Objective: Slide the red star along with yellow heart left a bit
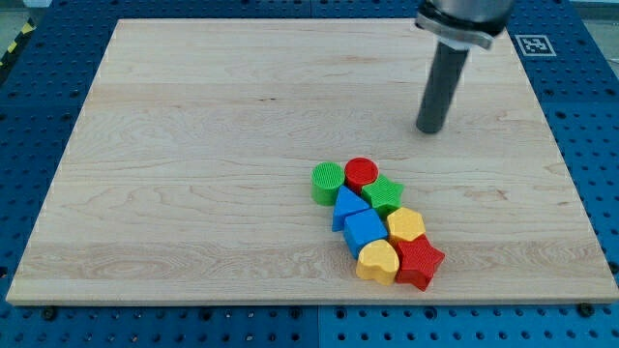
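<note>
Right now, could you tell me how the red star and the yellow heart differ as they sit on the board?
The red star is red and pointed; the yellow heart is yellow and rounded. The red star lies toward the view's right, the yellow heart to its left. They touch, both at the cluster's bottom end, far from my tip.

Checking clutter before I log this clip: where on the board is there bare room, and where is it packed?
Bare: the whole view's left half of the board, and the top strip above the green cylinder. My tip stands apart, up and right of the cluster. Crowded: lower centre-right, where the yellow heart touches the red star amid the other blocks.
</note>
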